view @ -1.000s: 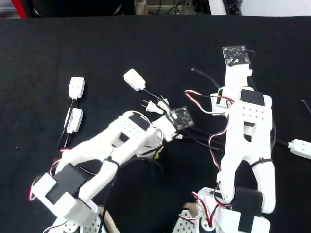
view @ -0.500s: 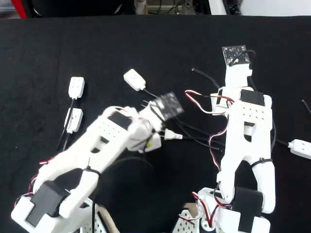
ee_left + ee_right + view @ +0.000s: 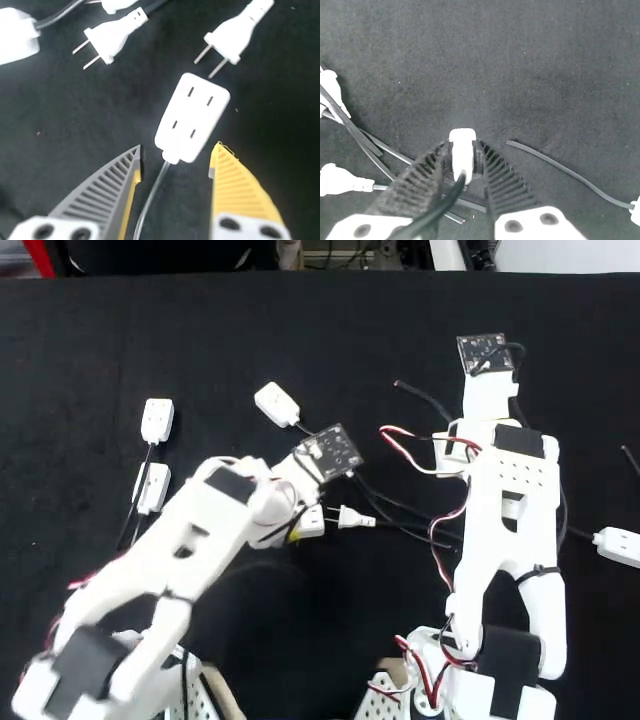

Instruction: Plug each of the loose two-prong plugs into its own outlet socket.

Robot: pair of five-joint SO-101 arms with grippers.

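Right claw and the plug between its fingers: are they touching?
Touching. The right wrist view shows the right claw closed on the plug, pressing against both its sides with no gap.

The right arm's jaws were clamped on a white plug (image 3: 462, 152), one ribbed face against each of its sides. Its black cord (image 3: 437, 207) trailed back between them, over the black bench (image 3: 530, 65). A second white plug (image 3: 340, 181) lay near the jaws. A white piece (image 3: 330, 90) lay farther off, with dark cables (image 3: 370, 145) running from it. A thin loose cable (image 3: 565, 170) lay on the opposite side.
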